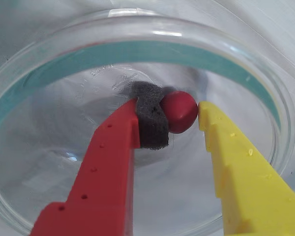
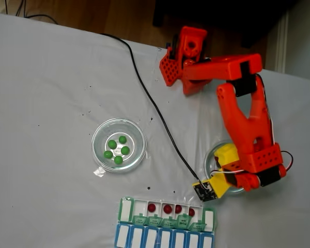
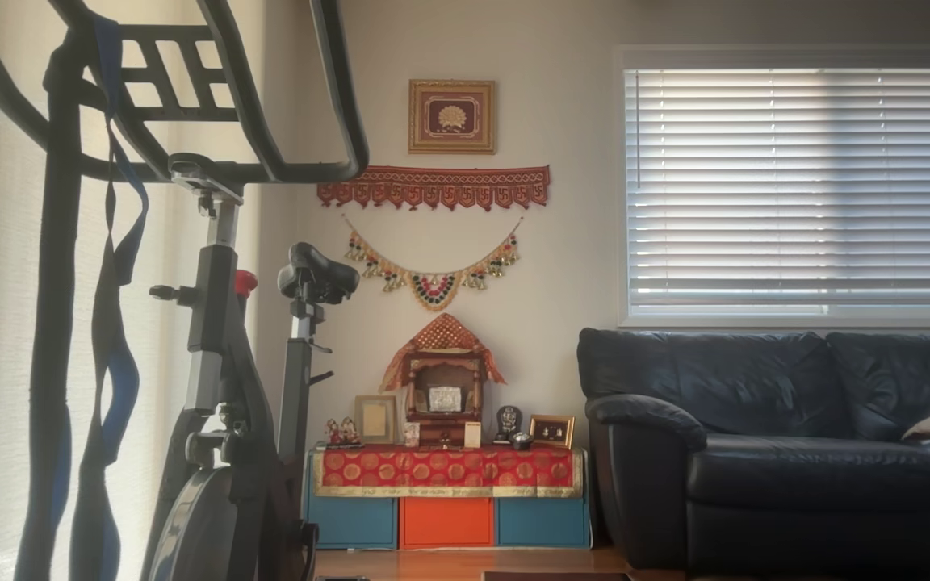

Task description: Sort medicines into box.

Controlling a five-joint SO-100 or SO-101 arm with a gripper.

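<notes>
Progress: four glossy red round pills [image 2: 152, 207] already sit in the white compartments of your rectangular weekly pill organizer with green lids [image 2: 125, 210], one to a compartment.
Remaining: five glossy green round pills [image 2: 118, 150] wait in a clear round glass dish [image 2: 101, 135] on the white counter [image 2: 51, 103].
Hand: your hand [image 1: 179, 115] stands inside a second clear glass dish [image 1: 285, 123], its foam-padded red finger and yellow finger nearly closed around the fifth red pill [image 1: 179, 112].
Pill: smooth, shiny, pea-like; you may find it slippery.

In the fixed view the box [image 2: 165, 222] sits at the tabletop's [image 2: 51, 93] bottom edge, one dish [image 2: 119, 144] upper-left of it, my pincer [image 1: 182, 118] in another dish [image 2: 212, 155] upper-right.
</notes>
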